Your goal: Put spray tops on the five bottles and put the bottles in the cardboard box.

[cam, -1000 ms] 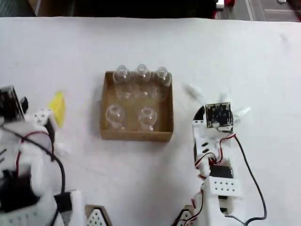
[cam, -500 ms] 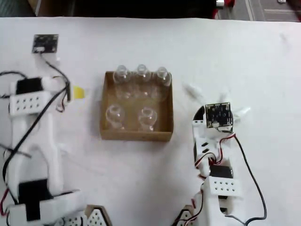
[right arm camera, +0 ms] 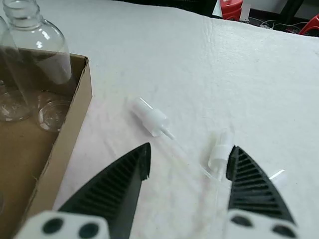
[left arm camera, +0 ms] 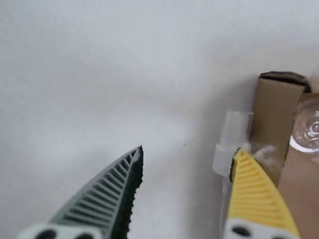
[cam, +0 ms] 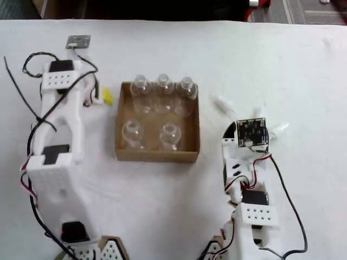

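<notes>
**Five open-necked bottles in the box, spray tops loose on the cloth**

The five bottles are clear and round-bodied with open threaded necks; all stand upright inside the cardboard box, three along its far wall and two in the nearer row; the box is shallow and brown, and sits between the two arms.

White spray tops lie loose on the cloth beside the box on the right arm's side; one spray top lies on its side with its thin tube pointing away from the box; a second top lies just beside one black finger of the right gripper, whose jaws are spread wide over the cloth with nothing between them.

At the box's far corner on the other side, a third top lies against the cardboard wall, right at the tip of the yellow finger; whether they touch I cannot tell; the left gripper gapes wide, bare cloth between its grey and yellow fingers.

The white table has broad open cloth beyond the box up to its far edge, and more to the right gripper's outer side.
</notes>
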